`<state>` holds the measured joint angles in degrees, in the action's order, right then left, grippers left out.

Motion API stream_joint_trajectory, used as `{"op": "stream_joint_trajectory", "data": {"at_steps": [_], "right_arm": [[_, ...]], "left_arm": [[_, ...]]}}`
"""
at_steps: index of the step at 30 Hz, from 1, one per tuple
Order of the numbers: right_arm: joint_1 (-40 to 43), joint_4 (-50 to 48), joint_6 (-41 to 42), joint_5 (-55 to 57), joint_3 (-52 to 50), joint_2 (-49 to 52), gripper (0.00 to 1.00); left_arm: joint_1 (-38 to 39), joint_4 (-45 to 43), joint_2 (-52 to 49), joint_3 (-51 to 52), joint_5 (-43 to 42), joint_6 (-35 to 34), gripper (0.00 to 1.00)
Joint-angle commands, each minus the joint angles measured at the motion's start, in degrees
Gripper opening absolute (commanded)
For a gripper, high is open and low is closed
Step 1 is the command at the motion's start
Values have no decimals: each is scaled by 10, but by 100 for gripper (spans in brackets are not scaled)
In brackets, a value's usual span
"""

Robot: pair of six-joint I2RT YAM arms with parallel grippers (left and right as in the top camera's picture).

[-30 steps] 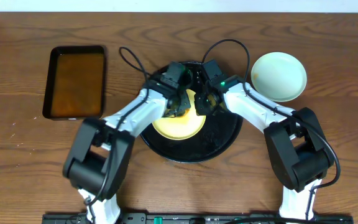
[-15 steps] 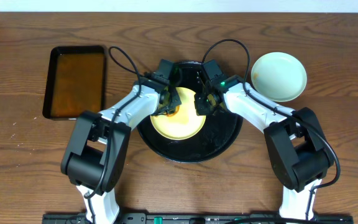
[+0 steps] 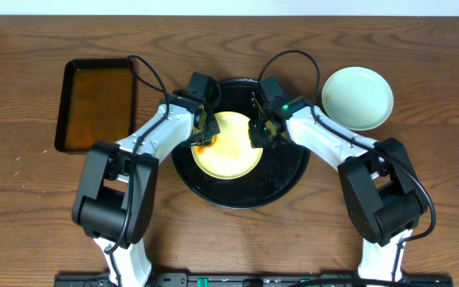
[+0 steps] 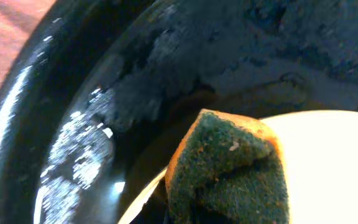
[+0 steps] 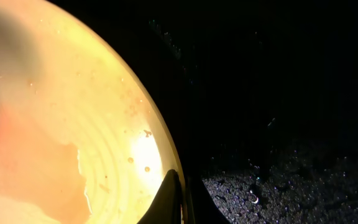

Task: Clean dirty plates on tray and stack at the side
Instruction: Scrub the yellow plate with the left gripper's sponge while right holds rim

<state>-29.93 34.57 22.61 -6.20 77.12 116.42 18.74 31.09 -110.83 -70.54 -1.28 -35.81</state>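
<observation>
A pale yellow plate [image 3: 228, 147] lies on the round glossy black tray [image 3: 285, 171]. My left gripper [image 3: 203, 131] is shut on a green and orange sponge [image 4: 229, 168], which rests at the plate's left rim [image 4: 328, 155]; its fingers are hidden behind the sponge. My right gripper [image 3: 260, 132] is shut on the plate's right rim, one dark finger [image 5: 169, 199] inside and one outside. A thin orange film [image 5: 30, 168] covers part of the plate [image 5: 73, 112]. A pale mint plate [image 3: 358, 97] sits on the table right of the tray.
A rectangular black tray of brown liquid [image 3: 98, 104] stands at the far left on the wooden table. The round tray's wet floor [image 5: 278, 180] shows droplets. Cables loop behind both wrists.
My left gripper has dragged the sponge leftward from the plate's upper middle to its left rim. The right gripper has stayed on the plate's rim.
</observation>
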Motion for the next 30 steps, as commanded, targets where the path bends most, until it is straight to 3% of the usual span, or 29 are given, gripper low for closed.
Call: {"op": "stream_joint_trajectory", "data": {"at_steps": [1,6,13,24,30], "right_arm": [[2,10,5,34,-12,20,1],[2,10,5,34,-12,20,1],[2,9,5,34,-12,20,1],[2,10,5,34,-12,20,1],[2,10,5,34,-12,20,1]], "left_arm": [[-30,10,37,4,95,15,8],[-14,12,85,4,43,15,8],[25,-1,64,22,-50,5,8],[52,-1,-11,25,-42,-5,8],[46,37,-13,25,73,1,8]]}}
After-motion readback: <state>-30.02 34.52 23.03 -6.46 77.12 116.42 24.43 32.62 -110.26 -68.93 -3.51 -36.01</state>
